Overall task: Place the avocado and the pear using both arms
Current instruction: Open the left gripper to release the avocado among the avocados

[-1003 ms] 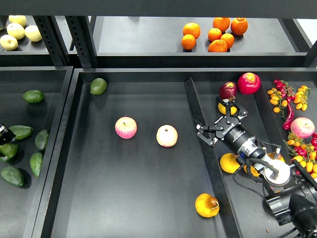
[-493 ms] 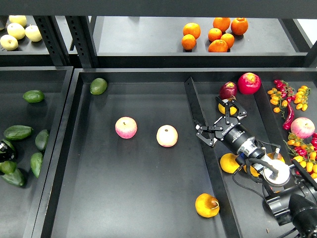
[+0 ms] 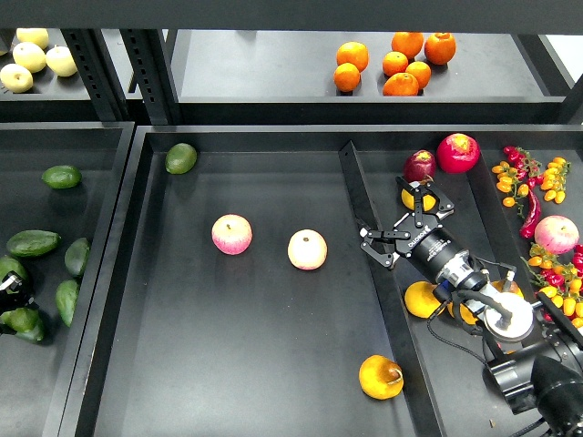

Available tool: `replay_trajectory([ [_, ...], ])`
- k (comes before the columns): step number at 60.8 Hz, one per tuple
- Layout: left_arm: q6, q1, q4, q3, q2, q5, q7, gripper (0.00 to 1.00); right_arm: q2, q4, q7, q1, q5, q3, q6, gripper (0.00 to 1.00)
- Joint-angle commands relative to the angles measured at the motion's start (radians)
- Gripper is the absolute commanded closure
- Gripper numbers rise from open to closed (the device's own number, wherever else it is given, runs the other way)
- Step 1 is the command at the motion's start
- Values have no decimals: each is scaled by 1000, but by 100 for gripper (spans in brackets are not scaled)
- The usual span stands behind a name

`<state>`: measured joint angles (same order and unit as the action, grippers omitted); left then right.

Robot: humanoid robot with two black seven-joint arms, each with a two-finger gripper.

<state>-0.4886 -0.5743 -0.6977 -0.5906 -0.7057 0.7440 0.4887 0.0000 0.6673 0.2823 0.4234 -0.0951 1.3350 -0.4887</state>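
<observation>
The avocado (image 3: pixel 180 157), glossy mid-green, lies at the far left corner of the big middle tray (image 3: pixel 264 364). The pear (image 3: pixel 381 376), orange-yellow with a dark brown stem end, lies at the tray's near right, beside the divider (image 3: pixel 364 214). My right gripper (image 3: pixel 402 222) is open and empty. It hovers over the divider, well above the pear in the view and far right of the avocado. My left gripper (image 3: pixel 9 289) shows only as a small dark part at the left edge, among dark avocados. Its fingers cannot be told apart.
A pink-red apple (image 3: pixel 231 234) and a pale apple (image 3: pixel 307 248) sit mid-tray. The left tray holds several dark avocados (image 3: pixel 34 242). The right compartment holds red apples (image 3: pixel 457 152), orange fruits (image 3: pixel 422 299), chilies and small tomatoes. Oranges (image 3: pixel 401 64) and pale apples (image 3: pixel 29 56) sit on the back shelf.
My left gripper has moved down the left edge, toward me, over the dark avocados, and a green avocado has moved with it. The right arm and the other fruits have not moved.
</observation>
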Motion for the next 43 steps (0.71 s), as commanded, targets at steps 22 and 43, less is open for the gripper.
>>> replay_trajectory([
  [22, 0, 1, -16, 0, -1, -2, 0, 18, 0, 0, 0, 0, 0, 0, 0, 0],
  [43, 0, -4, -17, 0, -9, -2, 0, 10, 0, 0, 0, 0, 0, 0, 0, 0],
])
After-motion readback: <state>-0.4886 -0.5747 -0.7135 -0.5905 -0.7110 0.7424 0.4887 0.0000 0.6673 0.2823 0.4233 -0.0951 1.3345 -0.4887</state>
